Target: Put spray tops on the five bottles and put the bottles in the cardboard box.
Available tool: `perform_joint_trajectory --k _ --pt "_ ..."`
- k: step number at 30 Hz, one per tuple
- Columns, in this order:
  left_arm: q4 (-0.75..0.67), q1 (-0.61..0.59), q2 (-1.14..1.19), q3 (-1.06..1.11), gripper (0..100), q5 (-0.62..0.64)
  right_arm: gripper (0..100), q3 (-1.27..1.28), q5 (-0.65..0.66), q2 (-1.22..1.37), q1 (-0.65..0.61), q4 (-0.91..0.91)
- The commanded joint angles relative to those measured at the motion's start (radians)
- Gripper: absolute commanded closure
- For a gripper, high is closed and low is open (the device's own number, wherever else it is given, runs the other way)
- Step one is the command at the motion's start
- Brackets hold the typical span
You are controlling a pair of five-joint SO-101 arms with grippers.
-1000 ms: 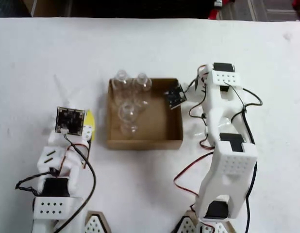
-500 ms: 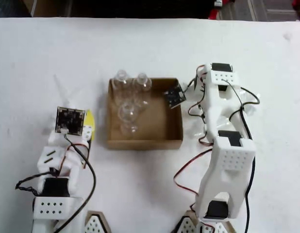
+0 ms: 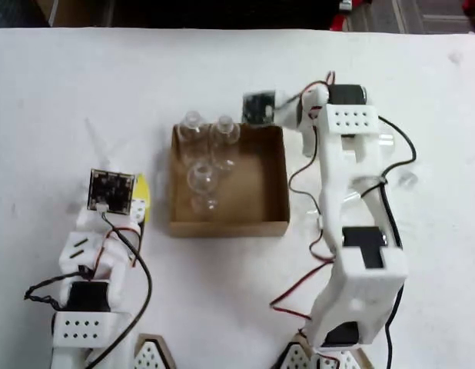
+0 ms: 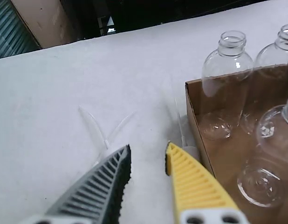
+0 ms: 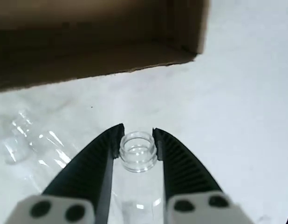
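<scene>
Over the last second we have watched the right arm point(image 3: 353, 192) swing its wrist away from the right wall of the cardboard box point(image 3: 285, 177) to a spot just past the box's far right corner, while the left arm has kept still beside the box's left wall. The right gripper point(image 5: 137, 130) is clamped on the open neck of a clear bottle point(image 5: 138, 151), which wears no spray top; we cannot tell whether it hangs free or rests on the table. The left gripper point(image 4: 147, 149) sits with its grey and yellow fingers spread, holding nothing, near thin clear dip tubes point(image 4: 95, 126) lying on the table. Three bottles point(image 4: 226, 88) stand in the box as before, the necks we can see bare. We judge that boxing has run ahead of capping, so the tops remain to be fitted. The white table point(image 3: 84, 77) is matte and slightly rumpled, and the room beyond its far edge is dark.
</scene>
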Motion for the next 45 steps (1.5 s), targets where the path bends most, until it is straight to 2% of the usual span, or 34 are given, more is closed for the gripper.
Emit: perform_joint_trajectory --k 1,5,13,21,30,34,39,45 --pt "-0.029 0.013 -0.016 -0.008 88 -0.009 98.1 -0.040 -0.269 -0.166 -0.058 -0.008" --pt "-0.028 0.013 -0.016 -0.008 88 -0.006 98.1 -0.040 -0.459 -0.282 -0.097 -0.010" --pt "-0.026 0.013 -0.016 -0.008 88 -0.003 98.1 -0.031 -0.753 -0.507 -0.182 -0.013" --pt "-0.028 0.013 -0.016 -0.008 88 -0.003 98.1 0.167 -1.091 -0.631 -0.188 -0.222" --pt "-0.028 0.013 -0.018 -0.008 88 -0.003 98.3 0.740 -1.257 -0.877 -0.228 -0.794" --pt "-0.029 0.013 -0.018 -0.009 88 -0.005 98.3 0.911 -1.327 -0.943 -0.231 -0.992" --pt "-0.029 0.013 -0.018 -0.011 88 -0.005 98.3 1.040 -1.453 -0.949 -0.263 -1.164" --pt "-0.029 0.013 -0.018 -0.011 88 -0.008 98.3 1.129 -1.456 -0.947 -0.303 -1.265"
